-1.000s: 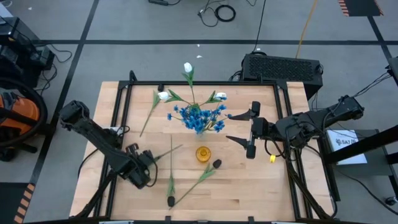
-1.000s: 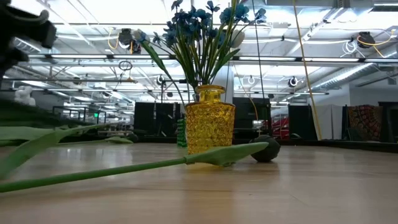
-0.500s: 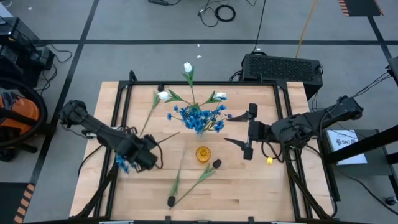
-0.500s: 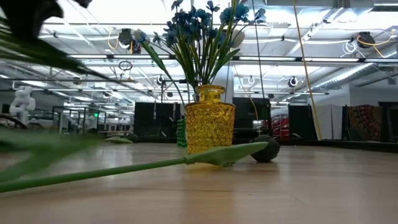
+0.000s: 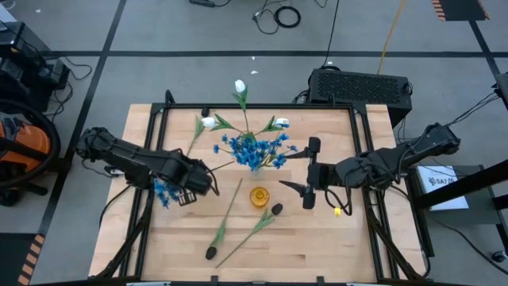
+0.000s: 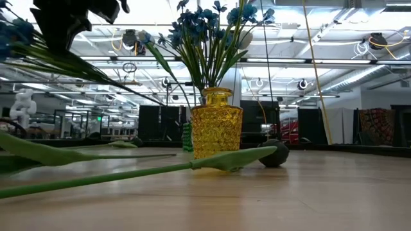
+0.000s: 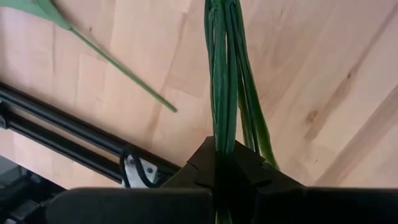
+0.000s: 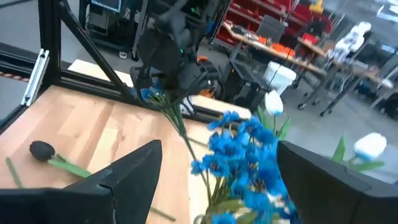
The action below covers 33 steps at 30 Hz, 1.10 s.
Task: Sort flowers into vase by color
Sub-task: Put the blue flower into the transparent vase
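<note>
A yellow glass vase (image 5: 259, 196) stands mid-table. Just beyond it stands a bunch of blue flowers (image 5: 254, 149) with white tulips (image 5: 240, 86); in the low view their stems (image 6: 209, 64) line up with the yellow vase (image 6: 216, 125). My left gripper (image 5: 198, 179) is left of the vase, shut on a blue flower (image 5: 163, 193). Two dark-bud flowers lie flat on the table, one bud (image 5: 276, 210) by the vase, one bud (image 5: 211, 253) nearer me. My right gripper (image 5: 286, 168) hovers open to the right of the bunch. My left gripper pinches the blue flower's bundle of thin green stems (image 7: 222, 146) between its two fingers. The stems run on past the fingertips, along the fingers. The blue cluster (image 6: 13, 32) sticks out on the other side of the gripper. The flower is lifted clear of the table, roughly level.
A black frame rail (image 5: 262, 106) runs around the wooden table. A loose green stem with a leaf (image 7: 112, 62) lies on the wood near the left gripper. A black box (image 5: 361, 86) sits past the far right corner. Bare wood lies along the near edge.
My left gripper has risen and moved toward the far edge, carrying the blue flower up off the table. The nearer dark-bud flower has turned, its stem end swinging right. My right gripper has shifted left toward the bunch.
</note>
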Each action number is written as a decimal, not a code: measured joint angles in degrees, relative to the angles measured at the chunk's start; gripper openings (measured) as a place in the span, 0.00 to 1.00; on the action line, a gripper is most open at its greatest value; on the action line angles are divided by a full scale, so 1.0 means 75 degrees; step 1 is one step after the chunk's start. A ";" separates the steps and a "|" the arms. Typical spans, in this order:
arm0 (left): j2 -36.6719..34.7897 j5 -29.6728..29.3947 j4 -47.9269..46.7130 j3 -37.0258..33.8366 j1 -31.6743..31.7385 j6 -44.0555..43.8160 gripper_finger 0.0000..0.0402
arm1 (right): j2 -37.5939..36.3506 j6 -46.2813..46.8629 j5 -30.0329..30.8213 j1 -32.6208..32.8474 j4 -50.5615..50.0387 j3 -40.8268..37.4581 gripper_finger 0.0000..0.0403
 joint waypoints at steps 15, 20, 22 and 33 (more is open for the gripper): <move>-0.0002 0.1386 0.0272 0.0003 0.0009 0.0220 0.05 | 0.2235 -0.0980 -0.1206 -0.0524 0.1600 -0.0003 0.77; -0.0002 0.1956 0.0519 0.0008 -0.0247 -0.0112 0.05 | 0.3132 -0.1250 -0.1174 -0.0549 0.2484 -0.0003 0.77; -0.0002 0.2139 0.0499 0.0116 -0.0330 -0.0317 0.05 | 0.3449 -0.1368 -0.1069 -0.0493 0.2627 0.0166 0.77; -0.0011 0.1056 0.0612 0.1843 -0.1101 -0.1260 0.05 | 0.4581 -0.1126 0.0411 0.0294 0.0313 0.2270 0.77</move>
